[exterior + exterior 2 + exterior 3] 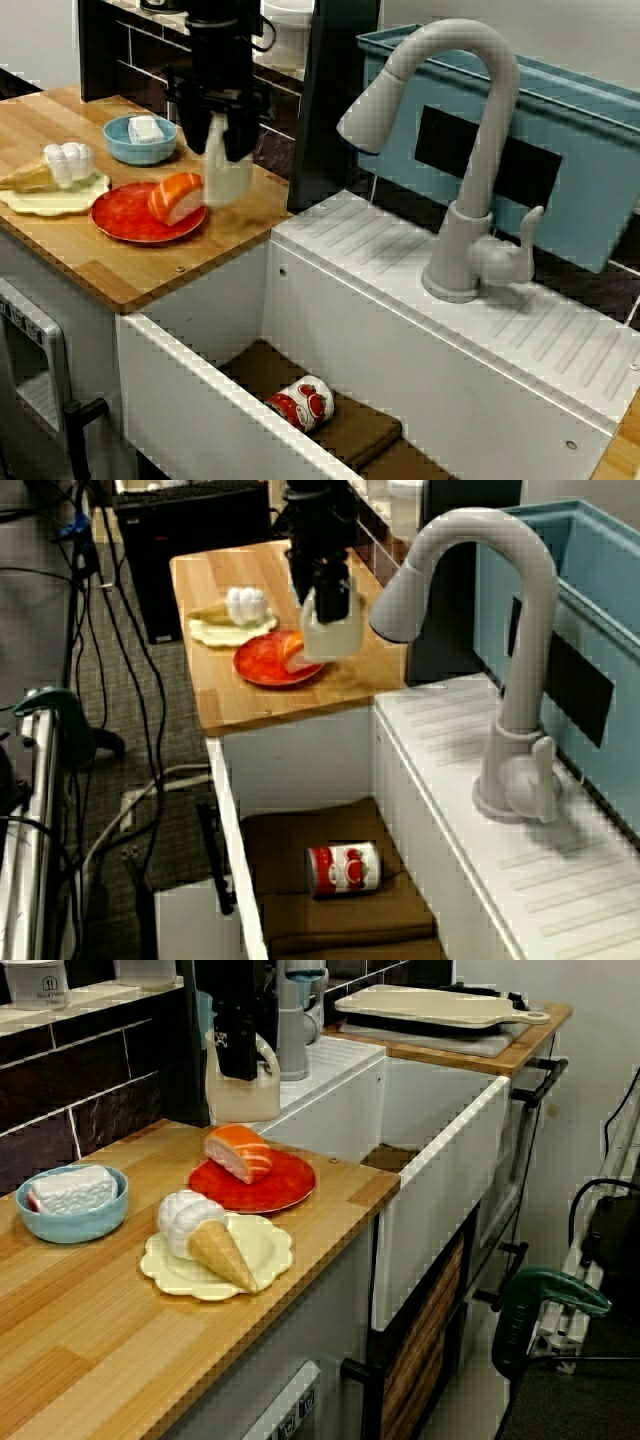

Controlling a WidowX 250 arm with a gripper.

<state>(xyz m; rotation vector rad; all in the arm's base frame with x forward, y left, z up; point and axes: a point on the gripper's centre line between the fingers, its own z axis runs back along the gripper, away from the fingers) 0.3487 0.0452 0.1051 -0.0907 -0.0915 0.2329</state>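
Gripper: the dark gripper [226,138] points straight down over the wooden counter [100,262], its fingers clamped on the rim of a cream mug [226,180].
Mug: upright and hanging from the gripper. It looks lifted a little off the wood, though the gap under it is hard to read. In the view along the counter its handle [268,1060] shows on the sink side.
Mug's place: just beside the red plate [125,222], toward the sink. In the view from the sink's end the mug [332,638] overlaps the plate's far edge.
On the red plate: a piece of salmon [175,197], near the mug.
Further along the counter: a pale yellow plate [40,203] with an ice cream cone [50,168] lying on its side, and a blue bowl [118,152] holding a white block.
Sink: a white basin [185,390] next to the counter, with a brown cloth [300,905] on its floor and a red and white can [344,869] on its side on the cloth.
Tap: a tall curved tap [470,150] behind the basin, well apart from the gripper.
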